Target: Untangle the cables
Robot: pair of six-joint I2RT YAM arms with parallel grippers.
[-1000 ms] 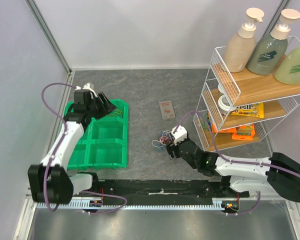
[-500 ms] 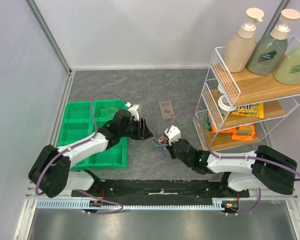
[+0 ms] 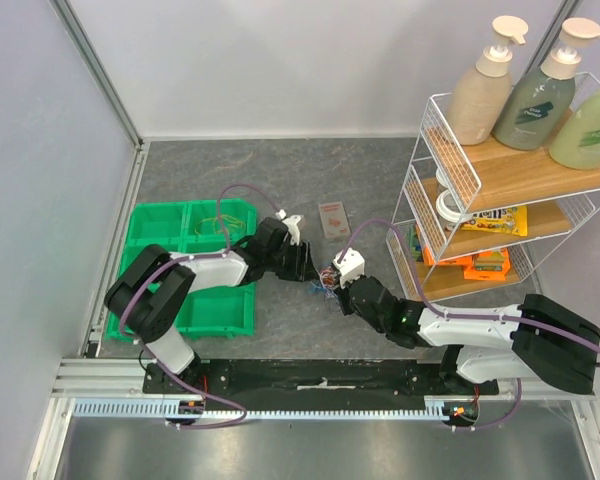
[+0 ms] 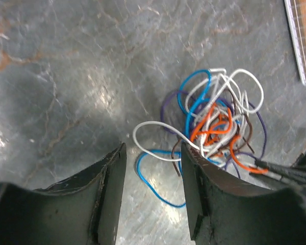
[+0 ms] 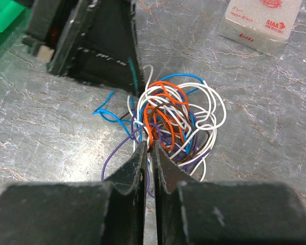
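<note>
Cable tangle point(image 3: 327, 278), mid-surface point(image 3: 280, 170): we are pinching its near-right edge in the closed right jaws and holding the left jaws open astride its outlying white loop point(image 4: 148, 127).

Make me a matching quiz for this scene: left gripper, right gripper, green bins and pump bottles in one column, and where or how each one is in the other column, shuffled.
1. left gripper
2. right gripper
3. green bins
4. pump bottles

A. top shelf of the wire rack
B. pinched on strands of the cables
C. open, at the tangle's edge
D. left side of the table

Pairs: 1-C, 2-B, 3-D, 4-A
</note>
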